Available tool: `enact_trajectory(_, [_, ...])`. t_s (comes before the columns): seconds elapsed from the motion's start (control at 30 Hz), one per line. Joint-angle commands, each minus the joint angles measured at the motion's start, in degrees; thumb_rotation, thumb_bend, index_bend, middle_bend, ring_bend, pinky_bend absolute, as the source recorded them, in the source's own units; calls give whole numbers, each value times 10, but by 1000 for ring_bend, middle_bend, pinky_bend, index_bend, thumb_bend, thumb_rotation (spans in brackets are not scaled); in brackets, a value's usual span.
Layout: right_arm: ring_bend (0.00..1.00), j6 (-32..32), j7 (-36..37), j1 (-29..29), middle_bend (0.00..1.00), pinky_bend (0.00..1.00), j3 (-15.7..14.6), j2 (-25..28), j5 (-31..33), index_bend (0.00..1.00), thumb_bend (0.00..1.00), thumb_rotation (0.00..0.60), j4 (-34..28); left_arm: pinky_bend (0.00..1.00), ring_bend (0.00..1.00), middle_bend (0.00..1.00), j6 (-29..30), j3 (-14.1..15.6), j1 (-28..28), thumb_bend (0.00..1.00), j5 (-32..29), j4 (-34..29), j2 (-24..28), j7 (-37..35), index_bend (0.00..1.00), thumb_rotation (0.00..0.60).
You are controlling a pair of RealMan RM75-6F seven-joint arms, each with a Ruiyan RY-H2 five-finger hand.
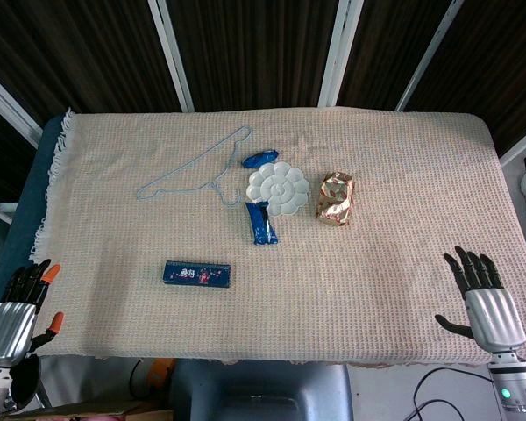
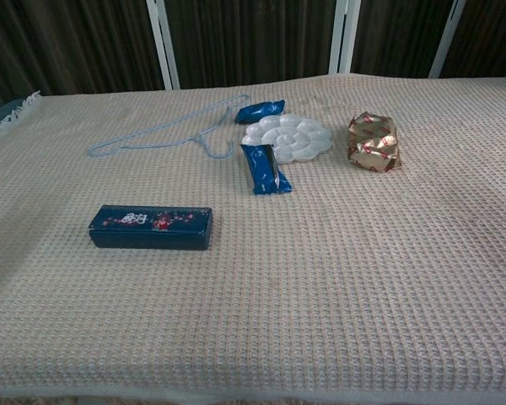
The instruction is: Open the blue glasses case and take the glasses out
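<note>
blue glasses case (image 2: 151, 228), closed (flat), front-left

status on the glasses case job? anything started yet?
Nothing looks done: the blue glasses case lies closed on the tablecloth, no glasses visible. Nothing is in hand: the left hand and right hand sit at the near table edge with fingers apart, holding nothing. Left to do: reach the case, open it, take the glasses out.
</note>
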Motion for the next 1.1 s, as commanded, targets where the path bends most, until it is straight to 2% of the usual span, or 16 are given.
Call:
enact_trajectory(0.03, [0,-1,2,0,0,0,0,1,1,0,176,600,-2,0,0,0,-1,2,-2,381,5,2,-2,-3,8,600])
enact_trajectory(0.17, [0,-1,10,-2,0,0,0,7,4,0,176,600,-5,0,0,0,8,8,-13,378,48,16,-17,-28,0,600])
enact_trajectory(0.3, [0,-1,20,-3,0,0,0,13,4,0,176,600,-6,0,0,0,13,10,-38,377,101,36,-60,-61,10,600])
enact_trajectory(0.47, [0,-4,30,-1,0,0,-2,16,-1,0,176,600,-6,0,0,0,-22,-5,-81,376,126,34,-120,-9,71,600])
enact_trajectory(0.7, [0,-12,45,1,0,0,0,24,6,0,176,600,-8,0,0,17,-103,-47,-137,378,76,26,-178,50,179,600])
enact_trajectory(0.83, [0,-4,65,-2,0,0,8,30,17,0,176,600,-7,0,0,29,-146,-64,-164,377,36,36,-202,59,193,600])
enact_trajectory(0.97, [0,-10,68,0,0,0,12,31,25,0,176,600,-6,0,0,30,-178,-75,-185,377,2,47,-225,70,203,600])
enact_trajectory(1.1, [0,-17,71,3,0,0,13,34,28,0,176,600,-7,0,0,35,-194,-72,-199,377,-7,50,-239,79,228,600])
